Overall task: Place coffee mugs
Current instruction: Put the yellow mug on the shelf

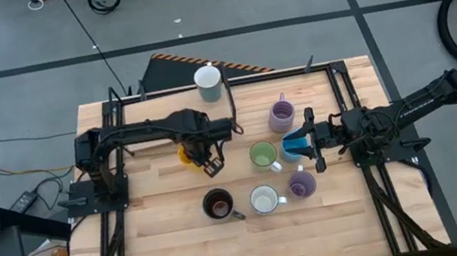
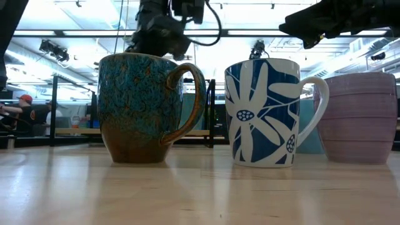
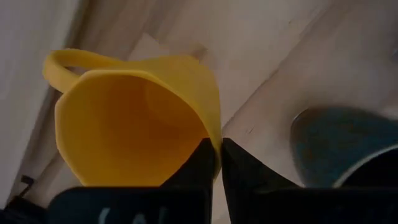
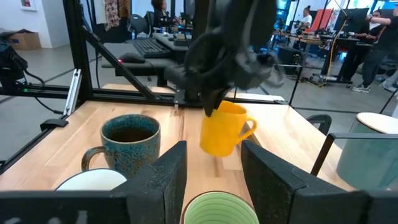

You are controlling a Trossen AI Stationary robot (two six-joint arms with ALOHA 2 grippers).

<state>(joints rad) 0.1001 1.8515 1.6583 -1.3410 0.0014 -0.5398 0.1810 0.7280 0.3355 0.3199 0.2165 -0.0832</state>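
My left gripper (image 1: 204, 158) is shut on a yellow mug (image 1: 186, 156) above the table's middle; the right wrist view shows that mug (image 4: 224, 129) hanging under it. On the table stand a dark brown mug (image 1: 218, 205), a white mug (image 1: 264, 199), a green mug (image 1: 263, 156), a blue mug (image 1: 293, 147), two lavender mugs (image 1: 281, 116) (image 1: 301, 184), and a pale teal mug (image 1: 209, 82) at the far edge. My right gripper (image 4: 214, 158) hovers open and level over the right-hand mugs, just right of the green mug (image 4: 219, 210). My left gripper pinches the yellow mug's rim wall (image 3: 214, 134), opposite its handle, with one finger inside the mug and one outside. The fingers come from above, pointing down. The mug hangs tilted below them, clear of the table.
The mugs cluster right of centre; bare wood lies to the near left and far left. A black metal frame (image 1: 333, 83) runs around the table. In the low view the dark brown mug (image 2: 147, 109), a blue-flowered white mug (image 2: 269, 112) and a lavender mug (image 2: 362, 119) stand in a row.
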